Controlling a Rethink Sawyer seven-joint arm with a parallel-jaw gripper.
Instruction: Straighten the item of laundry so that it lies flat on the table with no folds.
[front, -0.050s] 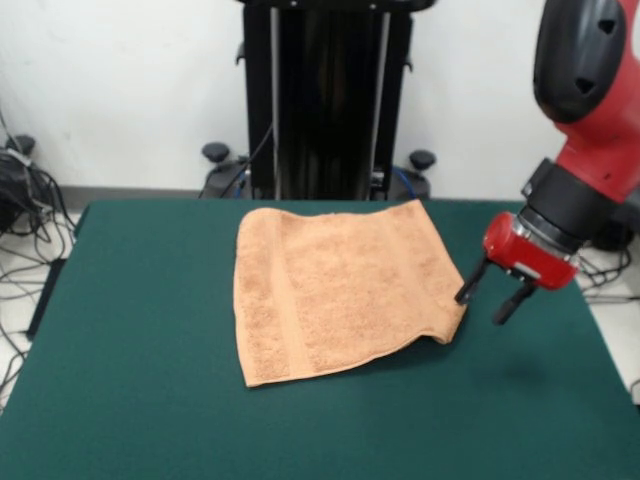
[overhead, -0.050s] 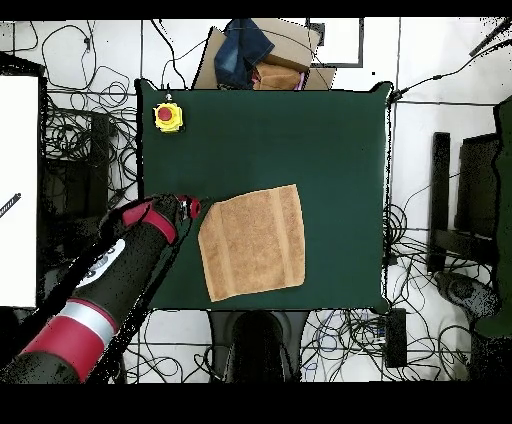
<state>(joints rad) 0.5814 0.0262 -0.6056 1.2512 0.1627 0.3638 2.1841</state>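
Towel (front, -0.050s: 340, 290) of orange-tan terry lies spread on the green table (front, -0.050s: 140, 380), toward the far middle of it in the front view, its long sides slightly askew to the table's edges. A woven band stripe (front, -0.050s: 289, 300) runs down the towel close to its left edge. Most of the cloth lies flat, but the towel's near right corner (front, -0.050s: 450, 325) curls up off the felt and casts a shadow beneath. Just right of that lifted corner hangs the gripper (front, -0.050s: 492, 296), above the table, its two dark fingers (front, -0.050s: 470, 283) spread apart with nothing between them, close to the cloth but not pinching it. In the overhead view a yellow box with a red button (overhead, -0.050s: 168, 117) sits on a table corner, well apart from the towel (overhead, -0.050s: 252, 241).
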